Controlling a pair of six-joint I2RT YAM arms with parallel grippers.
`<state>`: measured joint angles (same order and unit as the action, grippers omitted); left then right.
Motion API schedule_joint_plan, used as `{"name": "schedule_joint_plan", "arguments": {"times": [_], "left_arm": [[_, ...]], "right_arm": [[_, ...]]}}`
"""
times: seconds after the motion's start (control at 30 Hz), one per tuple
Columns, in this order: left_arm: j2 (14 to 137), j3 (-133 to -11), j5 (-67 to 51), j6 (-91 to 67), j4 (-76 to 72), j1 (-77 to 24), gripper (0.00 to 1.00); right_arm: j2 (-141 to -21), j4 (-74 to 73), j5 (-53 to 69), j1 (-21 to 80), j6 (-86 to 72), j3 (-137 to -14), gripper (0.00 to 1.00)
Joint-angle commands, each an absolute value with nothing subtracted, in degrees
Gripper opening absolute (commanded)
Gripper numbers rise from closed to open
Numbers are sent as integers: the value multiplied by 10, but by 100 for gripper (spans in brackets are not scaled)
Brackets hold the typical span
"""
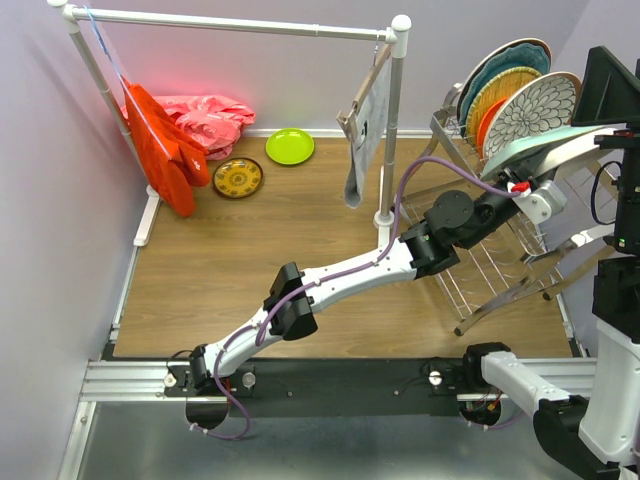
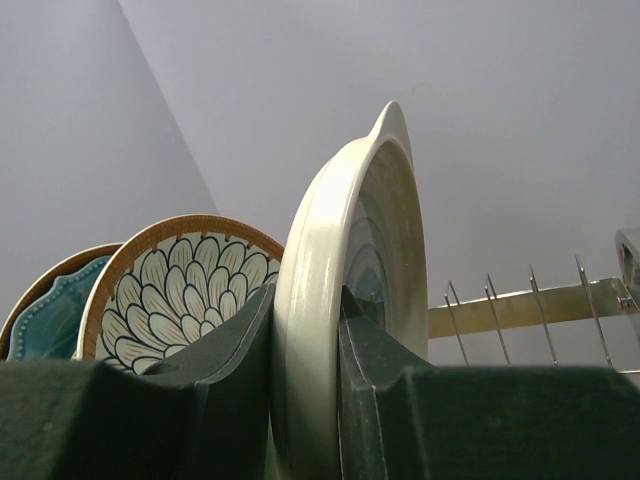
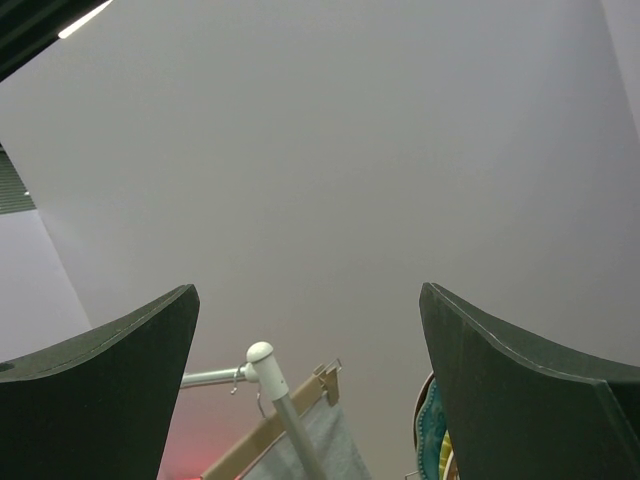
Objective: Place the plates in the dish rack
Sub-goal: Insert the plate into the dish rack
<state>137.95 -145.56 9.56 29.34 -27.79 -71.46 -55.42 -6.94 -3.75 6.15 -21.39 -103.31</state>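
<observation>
My left gripper [image 1: 535,178] reaches over the chrome dish rack [image 1: 490,265] and is shut on the rim of the mint rectangular tray [image 1: 560,148]. In the left wrist view the gripper [image 2: 310,310] clamps the tray [image 2: 345,230] on edge, beside a brown-rimmed floral plate [image 2: 180,290] and the teal scalloped plate [image 2: 50,320]. Standing in the rack are the teal plate [image 1: 505,62], woven yellow plate [image 1: 500,90], orange plate [image 1: 487,122] and floral plate [image 1: 532,112]. A lime green plate [image 1: 289,146] and a yellow-brown patterned plate [image 1: 238,177] lie on the table. My right gripper [image 3: 310,300] is open and empty, raised at the right [image 1: 612,85].
A white pipe clothes rail [image 1: 240,25] spans the back, with red and pink cloths [image 1: 175,135] at its left and a grey cloth on a hanger [image 1: 365,125] by its right post [image 1: 392,130]. Rack tines [image 2: 530,300] stand right of the tray.
</observation>
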Motion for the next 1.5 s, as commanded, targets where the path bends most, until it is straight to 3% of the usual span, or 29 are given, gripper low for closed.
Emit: {"name": "schedule_joint_plan", "arguments": {"times": [0.0, 1.47], "left_arm": [[1375, -1446, 93, 303, -264, -711, 22], [1388, -1442, 114, 238, -258, -720, 41]], "right_arm": [[-546, -65, -49, 60, -212, -1026, 100], [-535, -63, -76, 60, -199, -1011, 100]]}}
